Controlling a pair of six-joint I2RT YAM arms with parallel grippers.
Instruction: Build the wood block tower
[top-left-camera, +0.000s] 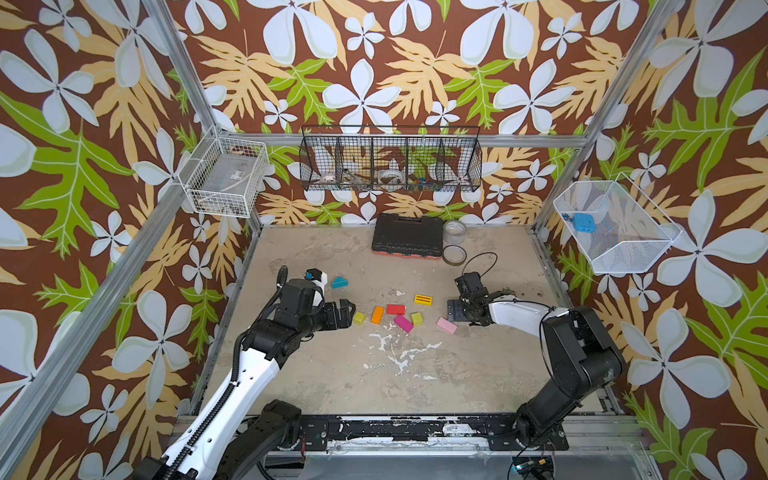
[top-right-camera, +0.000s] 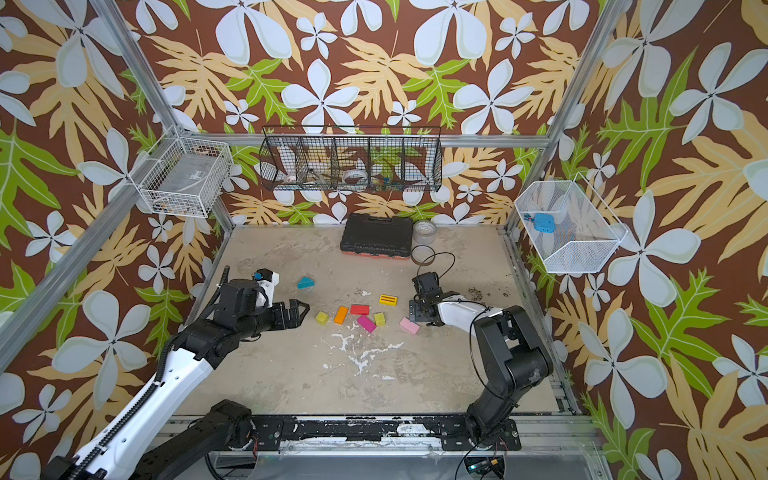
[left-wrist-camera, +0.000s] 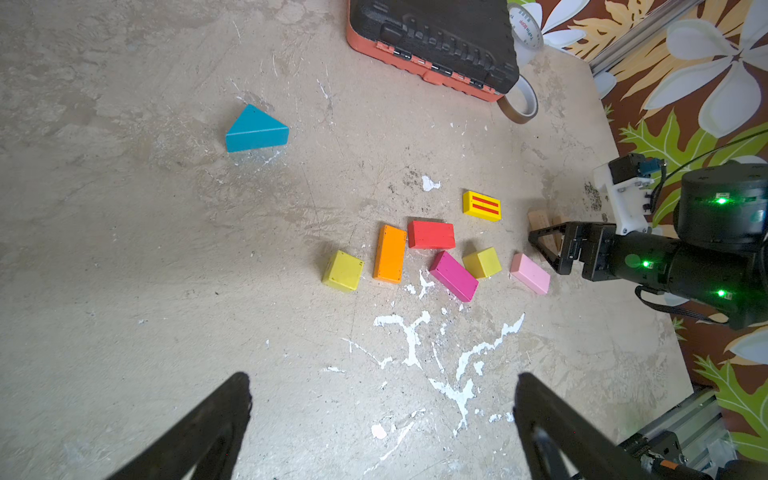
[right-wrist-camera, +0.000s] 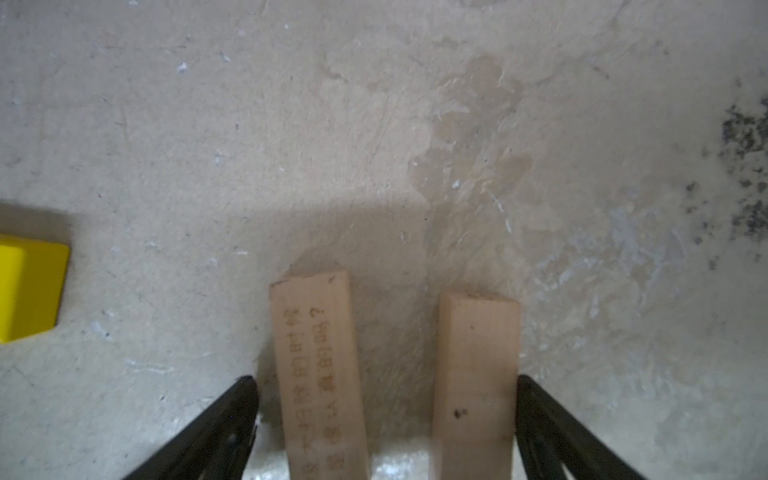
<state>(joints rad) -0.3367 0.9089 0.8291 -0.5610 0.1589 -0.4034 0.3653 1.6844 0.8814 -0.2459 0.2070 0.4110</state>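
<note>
Two planks (right-wrist-camera: 316, 365): being straddled side by side, long axes running parallel to the jaws.
Right gripper (right-wrist-camera: 384, 380): being held spread, nothing clamped yet.
Left gripper (left-wrist-camera: 384, 376): being held spread, empty, farther off.

White-shelled arms (top-left-camera: 249, 374) with black joints (top-left-camera: 582, 353); green lights (left-wrist-camera: 722, 200).

Unreadable print on one plank (right-wrist-camera: 318, 374)

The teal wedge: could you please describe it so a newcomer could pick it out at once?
Start at the black tool case at the back of the table. In front of it, leftward in a top view, the teal wedge lies alone. It alone is triangular and blue-green.
</note>
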